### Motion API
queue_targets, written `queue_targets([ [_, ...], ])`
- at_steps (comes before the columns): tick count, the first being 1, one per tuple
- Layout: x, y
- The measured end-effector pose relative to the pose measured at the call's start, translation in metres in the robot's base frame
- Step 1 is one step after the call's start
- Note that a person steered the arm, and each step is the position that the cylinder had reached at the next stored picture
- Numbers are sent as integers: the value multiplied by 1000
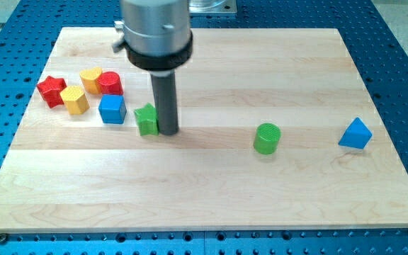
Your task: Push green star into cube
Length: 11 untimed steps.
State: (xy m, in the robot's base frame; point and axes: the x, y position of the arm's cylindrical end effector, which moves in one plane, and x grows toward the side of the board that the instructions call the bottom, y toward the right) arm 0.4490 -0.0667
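Observation:
The green star [146,119] lies on the wooden board [211,184], left of the middle. The blue cube [112,109] sits just to its left, a small gap between them. My tip [168,130] stands right against the star's right side. The rod rises from there to the arm's grey body at the view's top.
A red star [51,91], a yellow block [74,100], another yellow block [91,79] and a red cylinder [110,83] cluster at the upper left beside the cube. A green cylinder [266,138] stands right of the middle. A blue triangular block [355,134] lies at the right.

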Motion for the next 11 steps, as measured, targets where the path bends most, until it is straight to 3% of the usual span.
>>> queue_targets([
  [2,20,15],
  [3,-8,-15],
  [5,12,0],
  [9,13,-20],
  [10,-4,-31],
  [11,0,-6],
])
